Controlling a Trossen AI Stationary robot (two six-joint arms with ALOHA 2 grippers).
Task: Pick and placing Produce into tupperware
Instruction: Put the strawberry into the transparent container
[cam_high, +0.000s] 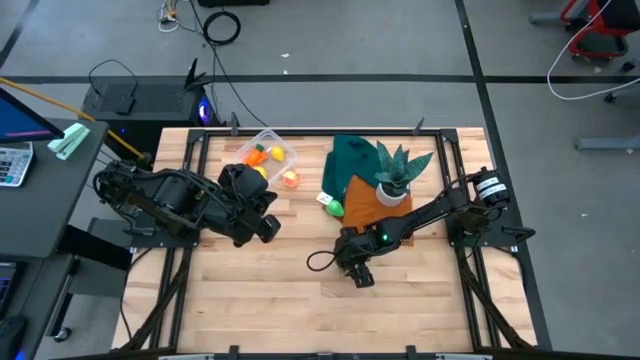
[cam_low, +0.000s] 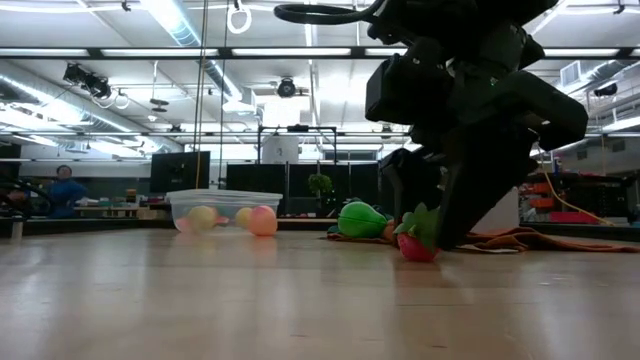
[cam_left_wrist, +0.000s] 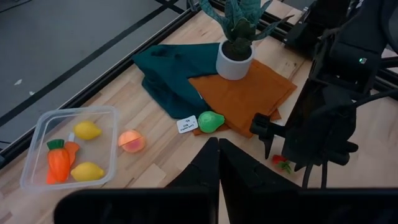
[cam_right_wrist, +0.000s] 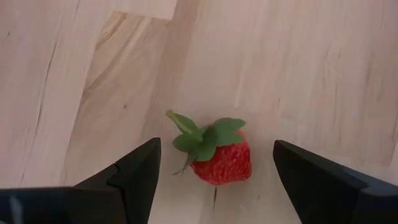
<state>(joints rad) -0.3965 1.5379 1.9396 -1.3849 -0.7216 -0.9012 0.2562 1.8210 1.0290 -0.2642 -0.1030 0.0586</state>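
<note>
The clear tupperware (cam_high: 270, 152) (cam_left_wrist: 67, 152) stands near the table's far edge and holds an orange carrot (cam_left_wrist: 59, 162) and two yellow pieces (cam_left_wrist: 87, 130) (cam_left_wrist: 87, 171). The pink-orange peach (cam_high: 291, 180) (cam_left_wrist: 132, 141) lies on the wood just outside it. A green piece (cam_high: 335, 208) (cam_left_wrist: 211, 122) rests at the edge of the orange cloth. The tiny red berry (cam_right_wrist: 219, 159) (cam_low: 418, 245) lies on the table. My right gripper (cam_right_wrist: 216, 145) (cam_high: 357, 272) points down over the berry, open, one finger on each side, touching nothing. My left gripper (cam_left_wrist: 217, 157) (cam_high: 266, 226) hovers shut, left of centre.
A spiky green plant in a white pot (cam_high: 393, 178) stands on an orange cloth (cam_left_wrist: 245, 93) that overlaps a dark green cloth (cam_left_wrist: 168, 71), far right of centre. A small white tag (cam_left_wrist: 187, 124) lies beside the green piece. Bare wood fills the near half of the table (cam_high: 300, 310).
</note>
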